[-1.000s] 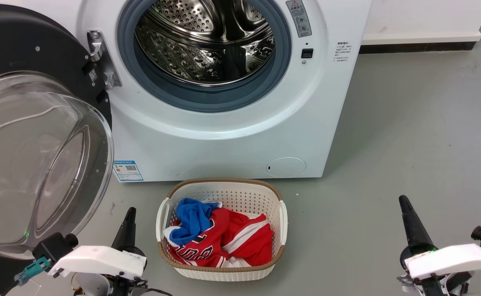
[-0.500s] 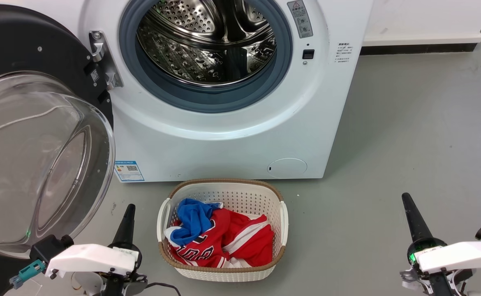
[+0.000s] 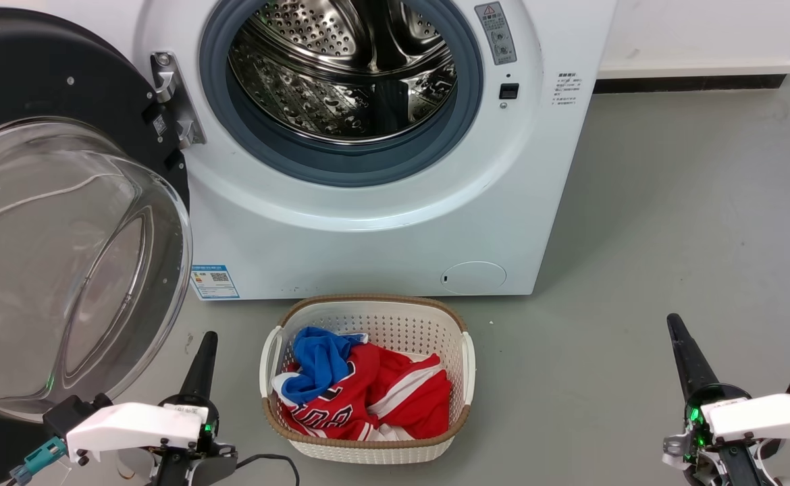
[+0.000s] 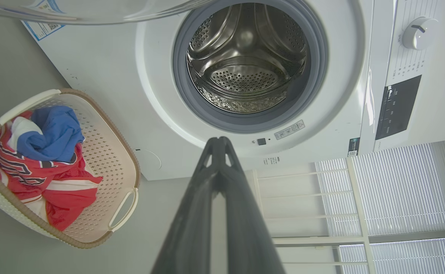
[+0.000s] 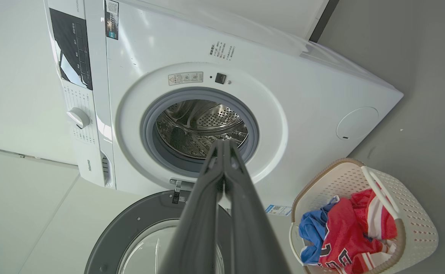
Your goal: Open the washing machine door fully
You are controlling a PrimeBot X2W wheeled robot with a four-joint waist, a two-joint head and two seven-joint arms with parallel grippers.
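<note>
Shut tight and holding nothing, both pairs of jaws are seen low in the head view, the left jaws at the left and the right jaws at the right. In each pair the 2 dark fingers (image 4: 203, 198) are pressed tip to tip. The left jaws lie just beside the lower edge of the glass bowl of the washing machine door (image 3: 64, 270), apart from it as far as can be told.

That door hangs from its hinge (image 3: 169, 101) at the left of the washing machine (image 3: 368, 223). It is turned well away from the front, its inner face toward the camera, and the drum (image 3: 341, 74) is left wholly uncovered.

The opening is judged to be done, or nearly so. Should any swing be left in the hinge, the left jaws would need to be laid against the black rim rather than the glass, and pressed outward; no grasp is called for.

No laundry is seen in the drum. A basket (image 3: 368, 307) is set on the floor (image 3: 638, 236) just before the machine, between the 2 arms. In it 1 red jersey (image 3: 381, 398) is heaped, with 1 blue garment (image 3: 317, 364) on top toward the left.
</note>
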